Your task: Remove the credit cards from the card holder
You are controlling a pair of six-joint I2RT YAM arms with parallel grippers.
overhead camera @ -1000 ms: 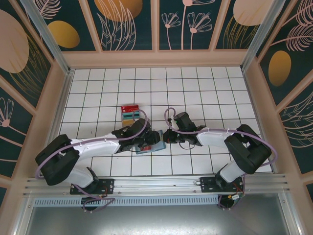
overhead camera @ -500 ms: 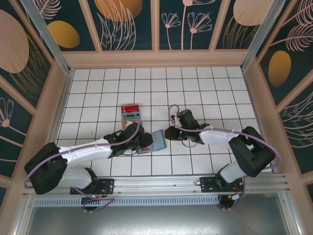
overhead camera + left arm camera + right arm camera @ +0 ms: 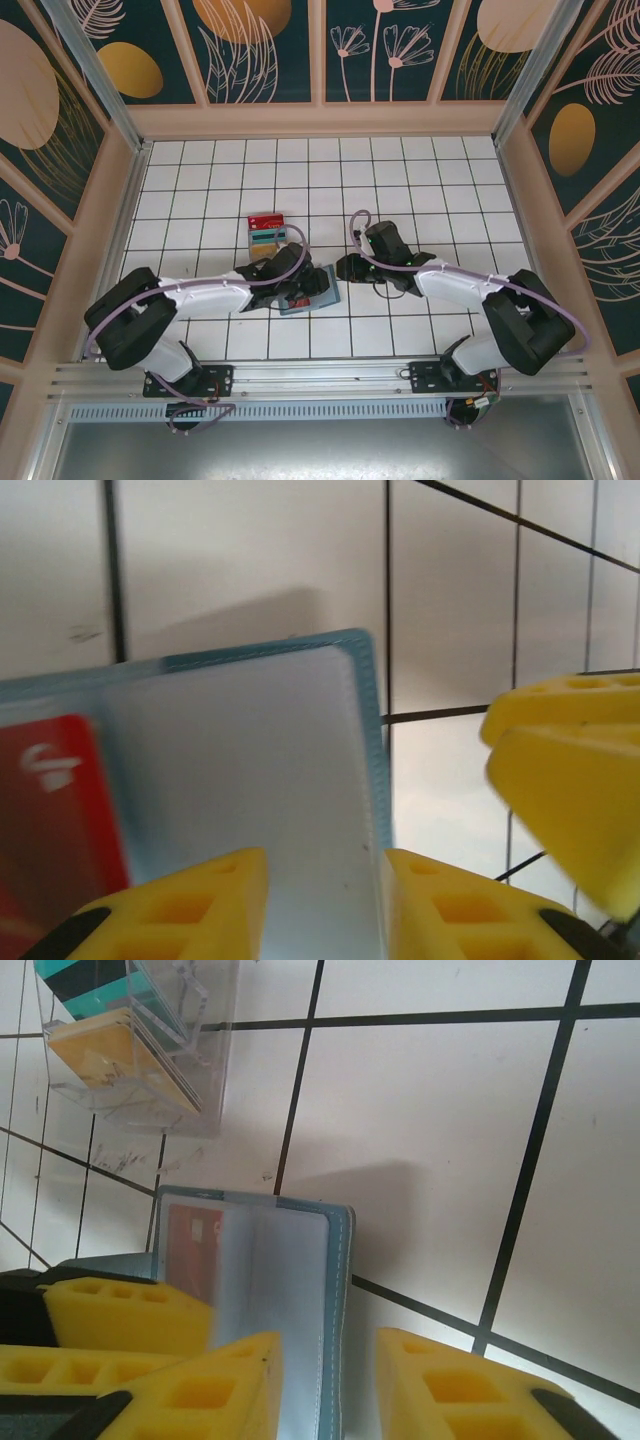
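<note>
Two pincers meet at one wallet. The left gripper (image 3: 325, 900) stands part open right over the card holder (image 3: 260, 780), jaws apart above its clear pocket; whether they pinch it I cannot tell. The right gripper (image 3: 330, 1390), part open with nothing clamped, straddles the holder's right edge. The red card (image 3: 55, 810) sits in the holder's left half, so the left arm looks nearer. The holder lies mid-width near the table's (image 3: 420, 170) front edge; a clear stand (image 3: 130, 1050) of teal and tan cards stands beyond.
</note>
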